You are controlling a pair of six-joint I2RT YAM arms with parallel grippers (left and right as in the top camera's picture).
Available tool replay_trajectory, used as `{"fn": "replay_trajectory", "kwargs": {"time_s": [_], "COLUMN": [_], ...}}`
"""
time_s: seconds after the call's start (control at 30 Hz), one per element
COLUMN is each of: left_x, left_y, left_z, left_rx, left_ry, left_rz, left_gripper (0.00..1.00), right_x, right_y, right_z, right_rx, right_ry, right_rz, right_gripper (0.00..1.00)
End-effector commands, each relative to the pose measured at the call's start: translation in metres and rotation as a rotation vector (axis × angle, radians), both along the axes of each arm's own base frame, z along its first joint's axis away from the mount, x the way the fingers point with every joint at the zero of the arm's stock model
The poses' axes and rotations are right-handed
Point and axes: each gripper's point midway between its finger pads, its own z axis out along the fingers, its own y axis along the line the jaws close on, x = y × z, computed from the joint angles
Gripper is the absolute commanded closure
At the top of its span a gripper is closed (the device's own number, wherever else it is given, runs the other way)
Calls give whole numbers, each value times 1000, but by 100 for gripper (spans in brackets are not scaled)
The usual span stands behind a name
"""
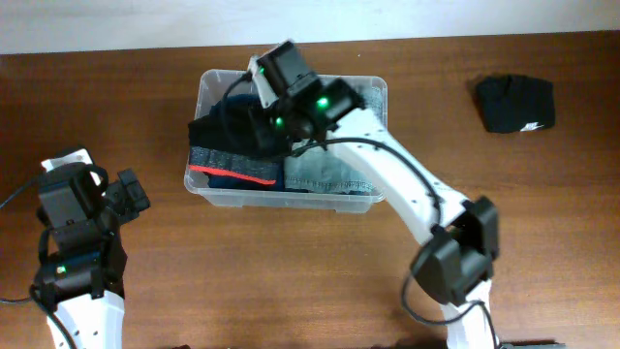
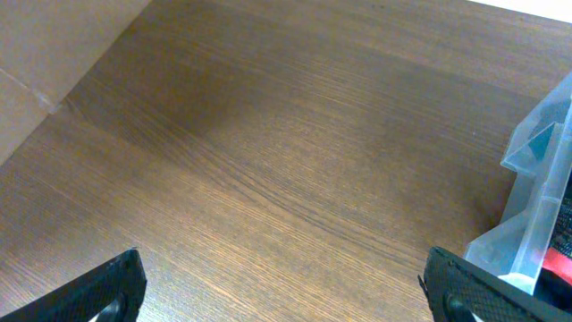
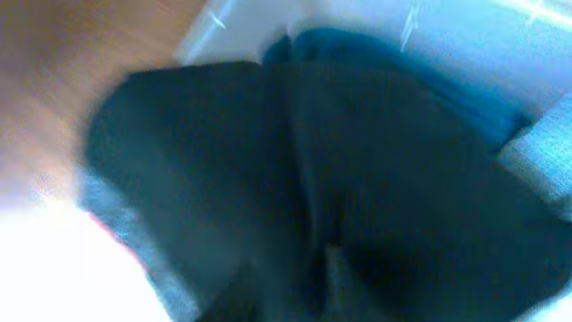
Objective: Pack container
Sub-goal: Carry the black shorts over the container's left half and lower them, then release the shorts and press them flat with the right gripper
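Note:
The clear plastic container [image 1: 206, 85] stands at the table's back centre, with folded clothes in it. My right gripper [image 1: 278, 123] is over its left half, shut on a dark navy garment [image 1: 228, 131] with a grey band and a red stripe; the garment drapes over the container's left front part. In the right wrist view the dark garment [image 3: 268, 179] fills the frame and hides the fingers, and the container wall [image 3: 465, 36] shows behind it. My left gripper [image 1: 131, 199] is open and empty over bare table [image 2: 286, 295], left of the container's corner [image 2: 536, 179].
A folded light blue denim piece [image 1: 329, 174] lies in the container's right half. A folded black garment [image 1: 514, 103] lies on the table at the back right. The wooden table [image 1: 242, 271] runs in front of the container.

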Motion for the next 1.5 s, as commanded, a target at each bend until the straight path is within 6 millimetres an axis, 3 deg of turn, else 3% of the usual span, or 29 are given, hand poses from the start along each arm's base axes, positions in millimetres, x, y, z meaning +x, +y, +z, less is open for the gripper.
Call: {"fn": "replay_trajectory", "kwargs": {"time_s": [0.0, 0.23, 0.33, 0.43, 0.7, 0.77, 0.87, 1.0, 1.17, 1.47], "left_x": [0, 0, 0, 0, 0, 0, 0, 0, 0, 0], "left_y": [1, 1, 1, 1, 1, 1, 1, 1, 1, 1], "left_z": [-2, -2, -2, -2, -2, -2, -2, -2, -2, -2], "left_rx": [-14, -14, -14, -14, -14, -14, -14, -14, -14, -14], "left_ry": [-4, -4, -4, -4, -4, -4, -4, -4, -4, -4], "left_rz": [8, 9, 9, 8, 9, 8, 8, 9, 8, 8], "left_gripper": [1, 1, 1, 1, 1, 1, 1, 1, 1, 0], "right_x": [8, -2, -6, -3, 10, 13, 15, 7, -4, -17], "right_y": [-7, -17, -19, -16, 2, 9, 19, 42, 63, 77], "right_z": [-31, -89, -93, -73, 35, 54, 62, 50, 17, -52], "right_rx": [-80, -188, -201, -174, -12, 23, 55, 101, 77, -8], "right_ry": [20, 145, 162, 127, -65, -107, -141, -101, -49, 55], "right_rz": [-52, -50, -49, -48, -43, -37, -25, 41, 85, 116], "right_gripper": [96, 96, 96, 96, 95, 94, 92, 93, 93, 94]}}
